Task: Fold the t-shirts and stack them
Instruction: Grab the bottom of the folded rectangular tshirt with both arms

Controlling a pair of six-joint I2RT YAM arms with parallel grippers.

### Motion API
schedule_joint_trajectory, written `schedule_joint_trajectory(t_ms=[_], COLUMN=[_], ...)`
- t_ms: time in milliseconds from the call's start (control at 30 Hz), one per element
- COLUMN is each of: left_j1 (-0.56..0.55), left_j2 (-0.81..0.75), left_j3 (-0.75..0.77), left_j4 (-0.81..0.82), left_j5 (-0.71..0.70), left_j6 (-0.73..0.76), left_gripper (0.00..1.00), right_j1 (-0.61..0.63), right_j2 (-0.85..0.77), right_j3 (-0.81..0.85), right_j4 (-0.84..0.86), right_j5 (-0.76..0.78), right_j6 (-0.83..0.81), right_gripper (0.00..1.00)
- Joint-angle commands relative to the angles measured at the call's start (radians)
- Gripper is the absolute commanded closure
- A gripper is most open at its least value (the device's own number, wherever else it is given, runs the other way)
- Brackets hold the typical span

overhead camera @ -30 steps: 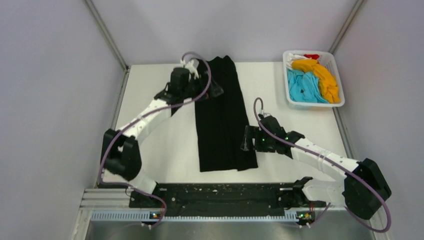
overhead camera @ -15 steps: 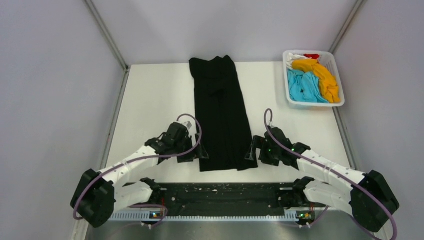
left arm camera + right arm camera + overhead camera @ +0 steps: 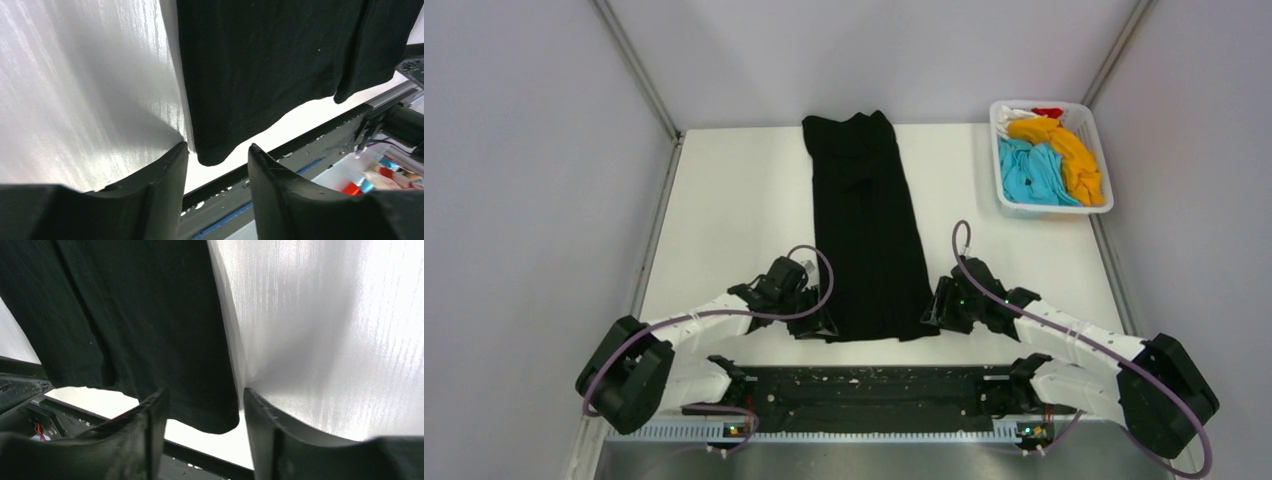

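Black t-shirt (image 3: 867, 230) lies flat mid-table (image 3: 734, 200) as a long narrow strip, with its hem toward the arm bases. The step looks like gripping the 2 near hem corners for the end-to-end fold.

Left gripper (image 3: 816, 322): jaws apart, straddling the near-left corner. Right gripper (image 3: 939, 312): same at the near-right corner. Cloth sits between the fingers and isn't pinched in either wrist view.

Next move needs both jaws clamped, an even lift, and the hem carried to the far end. The other t-shirts (image 3: 1049, 160) sit in the basket (image 3: 1104, 205), far right, well apart.

walls (image 3: 524, 200): plain pale grey | table (image 3: 724, 200): white, matte | corner posts (image 3: 634, 65): metal | light: even
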Motion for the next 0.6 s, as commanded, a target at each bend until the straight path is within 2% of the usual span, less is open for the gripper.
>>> schedule_joint_trajectory(t_ms=[0,200,233,300,333,433,567], left_j1=[-0.008,-0.012,-0.012,-0.012,-0.014,-0.023,-0.066], left_j2=[0.05,0.049,0.047,0.045,0.041,0.003,-0.1], left_j3=[-0.006,-0.031,-0.032,-0.032,-0.034,-0.057,-0.133], left_j4=[0.034,0.031,0.031,0.032,0.034,0.035,0.037], left_j5=[-0.009,-0.032,-0.04,-0.044,-0.039,-0.019,0.021], left_j6=[0.014,-0.004,-0.007,-0.008,-0.008,-0.024,-0.123], left_gripper=[0.61,0.78,0.82,1.0,1.0,1.0,1.0], right_j1=[-0.012,-0.012,-0.012,-0.013,-0.012,-0.011,0.002], right_j2=[0.034,0.023,0.022,0.021,0.02,0.006,-0.068], right_j3=[-0.026,-0.055,-0.061,-0.069,-0.071,-0.088,-0.157], right_j4=[0.008,0.014,0.021,0.034,0.036,0.036,0.031], right_j5=[-0.014,-0.049,-0.058,-0.081,-0.101,-0.163,-0.227], right_j6=[0.005,0.004,0.006,0.005,0.003,0.013,0.078], right_gripper=[0.56,0.82,0.86,0.97,1.0,1.0,1.0])
